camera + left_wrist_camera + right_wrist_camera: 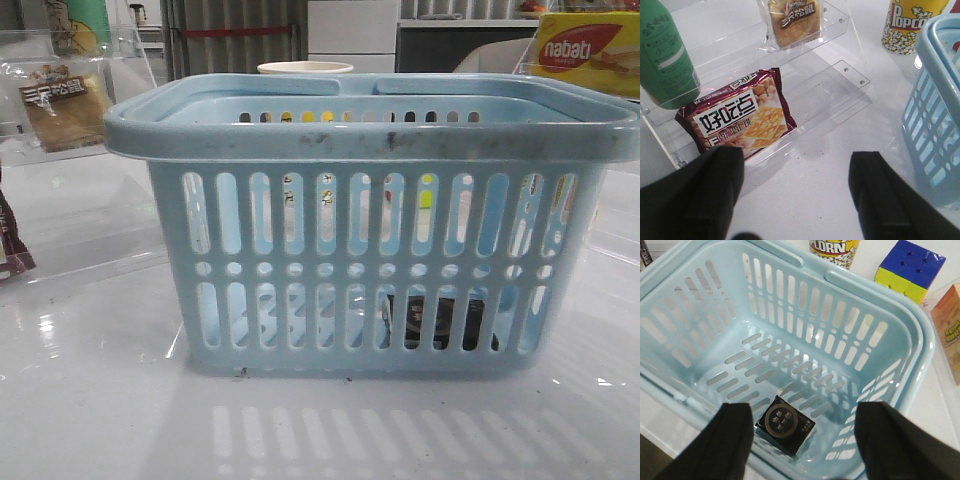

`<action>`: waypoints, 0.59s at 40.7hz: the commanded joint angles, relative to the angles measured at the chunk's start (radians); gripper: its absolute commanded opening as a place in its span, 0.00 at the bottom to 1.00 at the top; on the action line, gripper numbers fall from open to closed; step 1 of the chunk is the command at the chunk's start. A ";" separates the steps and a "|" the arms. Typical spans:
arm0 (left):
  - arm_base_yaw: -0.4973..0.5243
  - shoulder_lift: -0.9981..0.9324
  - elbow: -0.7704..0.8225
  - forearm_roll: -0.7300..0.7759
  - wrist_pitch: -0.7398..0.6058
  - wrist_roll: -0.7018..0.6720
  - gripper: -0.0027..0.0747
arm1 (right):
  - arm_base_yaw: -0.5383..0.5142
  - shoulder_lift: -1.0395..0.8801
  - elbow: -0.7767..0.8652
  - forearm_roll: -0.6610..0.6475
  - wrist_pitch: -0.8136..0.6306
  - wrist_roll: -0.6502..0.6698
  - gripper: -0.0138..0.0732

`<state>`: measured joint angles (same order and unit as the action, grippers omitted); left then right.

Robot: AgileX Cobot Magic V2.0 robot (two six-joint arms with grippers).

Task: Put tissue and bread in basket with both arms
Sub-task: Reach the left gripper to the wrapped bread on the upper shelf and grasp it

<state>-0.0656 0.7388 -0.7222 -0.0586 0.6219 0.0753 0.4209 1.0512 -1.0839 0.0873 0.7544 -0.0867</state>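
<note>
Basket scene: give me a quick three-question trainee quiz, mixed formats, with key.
1. True or false: the tissue already lies on the floor of the basket.
2. Multiple choice: the bread is now (A) in the basket, (B) on the upper step of a clear shelf, (C) held by the left gripper.
3. Fill in: the jaws of the right gripper stand ____ above the basket, holding nothing.

Key:
1. True. It shows dark through the lower slots in the front view too.
2. B. It sits above the maroon packet; the left jaws are open and empty.
3. Open.
</note>
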 commanded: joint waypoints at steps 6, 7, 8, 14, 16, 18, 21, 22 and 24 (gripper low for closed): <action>-0.006 0.164 -0.119 -0.008 -0.083 -0.004 0.77 | -0.001 -0.123 0.057 -0.008 -0.049 -0.016 0.78; -0.006 0.191 -0.132 -0.008 -0.083 -0.004 0.80 | -0.001 -0.124 0.059 -0.008 -0.043 -0.016 0.78; -0.006 0.213 -0.150 -0.008 -0.083 -0.004 0.82 | -0.001 -0.125 0.059 -0.008 -0.039 -0.016 0.78; -0.006 0.371 -0.258 -0.008 -0.081 -0.033 0.86 | -0.001 -0.125 0.059 -0.008 -0.031 -0.016 0.78; -0.006 0.425 -0.300 -0.008 -0.074 -0.033 0.86 | -0.001 -0.125 0.059 -0.008 -0.031 -0.016 0.78; -0.001 0.472 -0.344 -0.021 -0.072 -0.033 0.86 | -0.001 -0.125 0.059 -0.008 -0.031 -0.016 0.78; 0.014 0.559 -0.421 -0.051 -0.059 -0.026 0.86 | -0.001 -0.125 0.059 -0.008 -0.031 -0.016 0.78; 0.017 0.592 -0.444 -0.051 -0.047 -0.026 0.86 | -0.001 -0.125 0.059 -0.008 -0.031 -0.016 0.78; 0.031 0.651 -0.502 -0.060 -0.011 -0.026 0.86 | -0.001 -0.125 0.059 -0.008 -0.031 -0.016 0.78</action>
<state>-0.0515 1.3295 -1.1218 -0.0929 0.6328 0.0542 0.4209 0.9409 -0.9999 0.0873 0.7867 -0.0906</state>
